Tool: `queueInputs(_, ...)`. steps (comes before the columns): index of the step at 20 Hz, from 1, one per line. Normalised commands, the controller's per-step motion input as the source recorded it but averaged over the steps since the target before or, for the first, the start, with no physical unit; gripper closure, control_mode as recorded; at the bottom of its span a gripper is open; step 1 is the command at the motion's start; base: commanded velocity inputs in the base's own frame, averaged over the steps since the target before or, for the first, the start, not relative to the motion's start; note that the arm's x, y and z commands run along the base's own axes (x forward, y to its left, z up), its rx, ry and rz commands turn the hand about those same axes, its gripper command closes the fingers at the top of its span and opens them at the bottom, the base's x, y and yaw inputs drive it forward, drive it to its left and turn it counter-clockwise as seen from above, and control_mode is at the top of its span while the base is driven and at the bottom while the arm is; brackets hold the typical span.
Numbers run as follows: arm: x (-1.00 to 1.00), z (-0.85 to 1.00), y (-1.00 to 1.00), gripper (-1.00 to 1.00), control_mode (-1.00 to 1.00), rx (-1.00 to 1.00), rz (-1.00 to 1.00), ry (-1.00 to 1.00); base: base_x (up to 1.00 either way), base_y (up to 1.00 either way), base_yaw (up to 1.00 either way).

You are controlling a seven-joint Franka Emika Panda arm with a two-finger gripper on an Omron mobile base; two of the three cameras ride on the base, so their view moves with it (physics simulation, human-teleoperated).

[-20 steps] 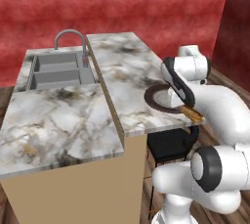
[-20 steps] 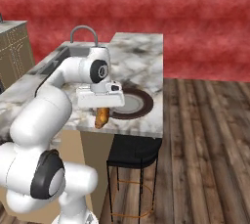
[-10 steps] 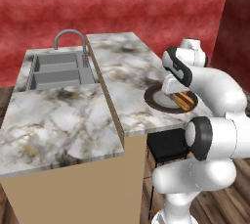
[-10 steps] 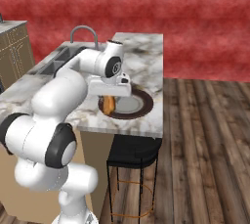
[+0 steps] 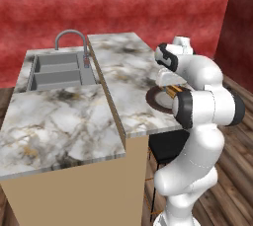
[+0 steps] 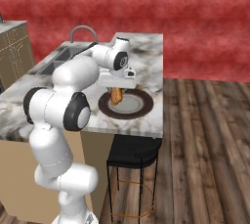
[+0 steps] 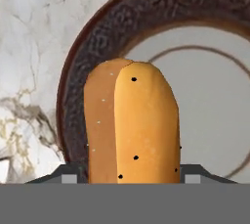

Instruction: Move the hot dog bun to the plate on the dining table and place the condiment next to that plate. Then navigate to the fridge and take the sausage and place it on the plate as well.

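Standing behind everything, a mottled red wall (image 5: 123, 3) is closing off the room, and brown floor planks (image 6: 205, 145) are running away to the right of the bench in the right base view. A long marbled bench (image 5: 74, 121), white-grey with brown veins and plain tan sides, is stretching across both base views. A grey double sink (image 5: 59, 69) with a curved tap (image 5: 71, 40) is sitting sunk into its far left part. At the left edge of the right base view a tan cabinet (image 6: 14, 52) is showing. A black stool (image 6: 134, 157) is standing under the near end of the bench.

The arm (image 6: 73, 86) is reaching over the bench toward a round dark brown plate (image 6: 105, 106) with a greyish centre, which is lying near the bench's right-hand edge. In the left base view the arm is covering much of the plate (image 5: 155, 99), leaving its left part in view.

The jaws (image 6: 116, 91) are standing about half apart and are gripping the orange-tan bun (image 6: 116, 96), which is being held level over the left part of the plate. Whether its underside is touching the plate is hard to tell. In the hand view the bun (image 7: 132, 125) is lying between the two dark fingertips (image 7: 193, 174), with the plate's patterned rim (image 7: 93, 47) curving behind it; the bun's near end is cut off there.
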Motion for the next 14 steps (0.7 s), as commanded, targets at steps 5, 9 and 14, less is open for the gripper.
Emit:
queueInputs(5,0.29,-0.55,-0.4,1.0,-1.0,-0.06,-0.01,-0.01,0.0,0.0,0.0)
queueInputs(9,0.18,-0.41,-0.39,1.0,-1.0,-0.03,0.0,-0.01,0.0,0.0,0.0)
queueInputs(14,0.09,-0.15,-0.27,1.0,-1.0,0.0,0.0,0.0,0.0,0.0,0.0)
